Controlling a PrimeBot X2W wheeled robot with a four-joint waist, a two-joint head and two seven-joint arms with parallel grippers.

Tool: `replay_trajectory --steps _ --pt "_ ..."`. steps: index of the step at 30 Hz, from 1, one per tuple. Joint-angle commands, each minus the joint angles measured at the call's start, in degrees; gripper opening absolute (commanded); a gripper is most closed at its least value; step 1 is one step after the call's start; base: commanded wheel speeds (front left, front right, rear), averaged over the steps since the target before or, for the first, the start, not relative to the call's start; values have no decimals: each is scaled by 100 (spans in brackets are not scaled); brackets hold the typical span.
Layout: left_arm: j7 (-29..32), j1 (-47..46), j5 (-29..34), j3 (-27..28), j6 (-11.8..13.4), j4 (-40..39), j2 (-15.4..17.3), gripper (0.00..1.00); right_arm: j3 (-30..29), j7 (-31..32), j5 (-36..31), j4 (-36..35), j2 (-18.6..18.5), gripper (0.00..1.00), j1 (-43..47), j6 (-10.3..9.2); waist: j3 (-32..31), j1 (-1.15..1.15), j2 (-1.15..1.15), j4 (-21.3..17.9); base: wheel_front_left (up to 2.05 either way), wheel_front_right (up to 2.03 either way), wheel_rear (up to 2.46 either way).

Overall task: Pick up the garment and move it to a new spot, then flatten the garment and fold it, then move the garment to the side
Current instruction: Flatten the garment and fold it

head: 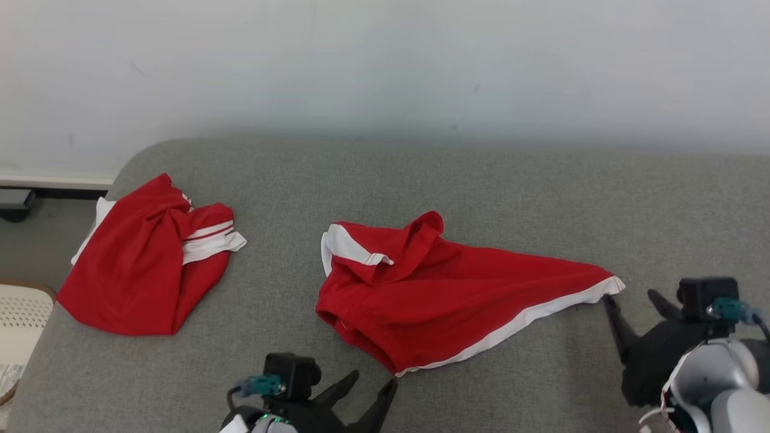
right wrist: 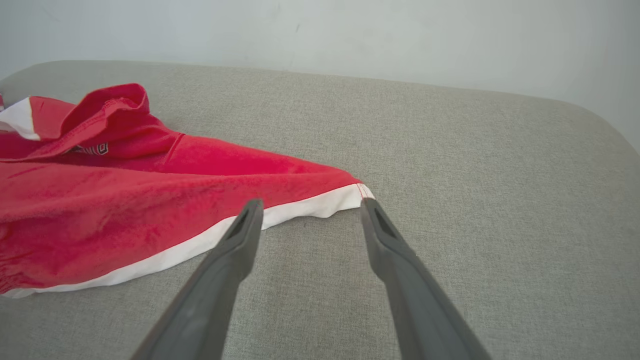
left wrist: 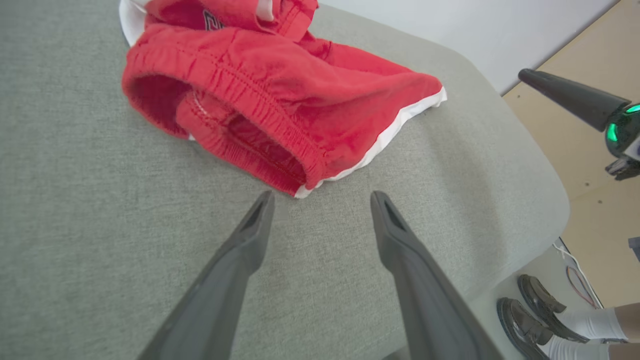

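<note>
The garment [head: 445, 288], red shorts with white trim, lies crumpled in the middle of the grey cushioned surface [head: 481, 186]. My left gripper [head: 374, 379] is open just short of its near waistband corner and touches nothing. In the left wrist view the elastic waistband of the garment [left wrist: 280, 85] gapes right beyond the left gripper [left wrist: 322, 196]. My right gripper [head: 630, 296] is open at the garment's pointed right tip. In the right wrist view the white hem of the garment [right wrist: 125, 200] ends between the tips of the right gripper [right wrist: 311, 202], which hold nothing.
A second red and white garment [head: 144, 258] lies bunched at the surface's left end. A white perforated basket [head: 21, 319] stands off the left edge. A person's dark shoes [left wrist: 530, 310] are on the floor beside the surface's rounded corner. A white wall [head: 385, 60] stands behind.
</note>
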Motion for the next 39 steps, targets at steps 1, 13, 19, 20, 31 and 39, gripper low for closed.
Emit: replay_trajectory --steps 1,13,19,20,31,39 --pt "60 -207 38 -61 -76 160 -86 100 -96 1 26 88 -95 100 -224 18 167 -1 0 26 0 0 0" --pt "203 -1070 211 -417 -468 1365 -651 100 -495 -162 -128 954 -288 100 -1178 18 683 -1 0 92 0 0 0" --pt "-134 -1265 368 -490 -512 1709 -797 100 -624 -223 -170 1264 -302 100 -1402 18 841 -1 0 101 0 0 0" --pt "-197 -1291 371 -511 -517 1768 -822 100 -691 -205 -187 1330 -289 100 -1442 18 864 -1 0 101 0 0 0" --pt "-417 -1478 425 -706 -594 2196 -984 100 -932 -209 -256 1861 -252 100 -1745 18 1008 -1 0 192 0 0 0" --pt "-437 -1520 290 -812 -678 2372 -1040 87 -1158 -235 -251 2243 -209 100 -1918 18 1060 -1 0 284 0 0 0"
